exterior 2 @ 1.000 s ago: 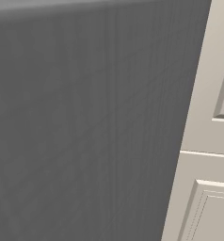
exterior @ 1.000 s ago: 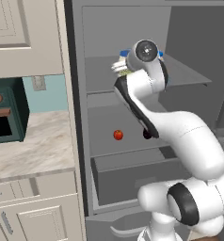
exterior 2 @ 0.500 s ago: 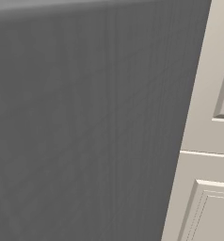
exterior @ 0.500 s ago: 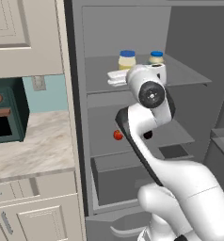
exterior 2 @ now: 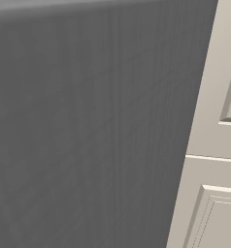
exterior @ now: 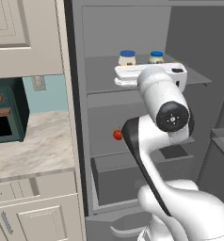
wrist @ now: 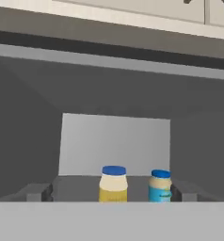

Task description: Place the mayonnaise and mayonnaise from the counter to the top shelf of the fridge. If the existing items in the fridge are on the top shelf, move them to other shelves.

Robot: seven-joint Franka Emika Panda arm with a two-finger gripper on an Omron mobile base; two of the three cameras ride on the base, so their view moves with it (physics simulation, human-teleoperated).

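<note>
- Nearest in the left base view: white Franka arm with dark joints (exterior: 166,117), folded up before the open tall grey fridge (exterior: 198,42).
- Hand of that arm level with the fridge's thin flat grey top shelf (exterior: 102,75); two-finger gripper (exterior: 122,75) seen as a white bar at the shelf's front edge, finger spacing impossible to tell, nothing seen in its grasp.
- Beyond the gripper, upright on the top shelf: two small cream-yellow mayonnaise jars with blue lids (exterior: 127,58), near each other but apart; same pair in the hand view (wrist: 113,183).
- One level lower: small red-orange round fruit (exterior: 117,135), above the boxy grey drawer (exterior: 118,181).
- Off to the left: beige marbled stone counter (exterior: 36,146) bearing a dark green toaster oven (exterior: 5,115).
</note>
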